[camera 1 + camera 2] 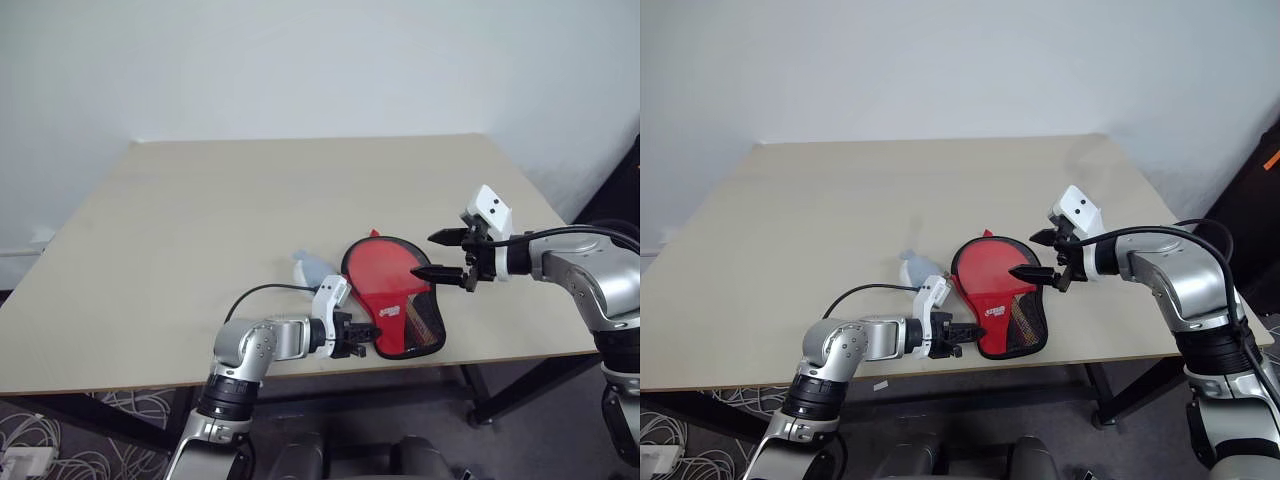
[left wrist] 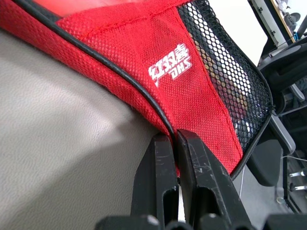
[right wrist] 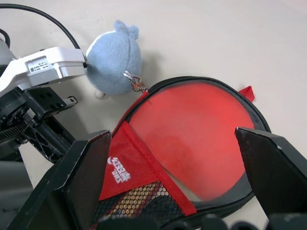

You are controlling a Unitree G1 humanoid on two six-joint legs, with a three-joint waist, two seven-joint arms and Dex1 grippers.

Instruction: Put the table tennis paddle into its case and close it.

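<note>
Paddle (image 3: pixel 192 139): round red rubber face lies inside the open case, handle seemingly under the mesh toward the near edge of the worktop.
Case (image 1: pixel 395 295): paddle-shaped, long axis from far round end to near narrow end; red woven fabric, black piping, dark mesh pocket.
Logo (image 2: pixel 170 72): white, reads "DHS" under characters.
Left end effector (image 1: pixel 358 340): pinched tight on the case's left edge, toward its near end.
Right end effector (image 1: pixel 448 255): spread wide, hovering over the case.
Plush (image 3: pixel 115 62): pale blue, clipped to the zip.
Worktop (image 1: pixel 220 220): beige.
</note>
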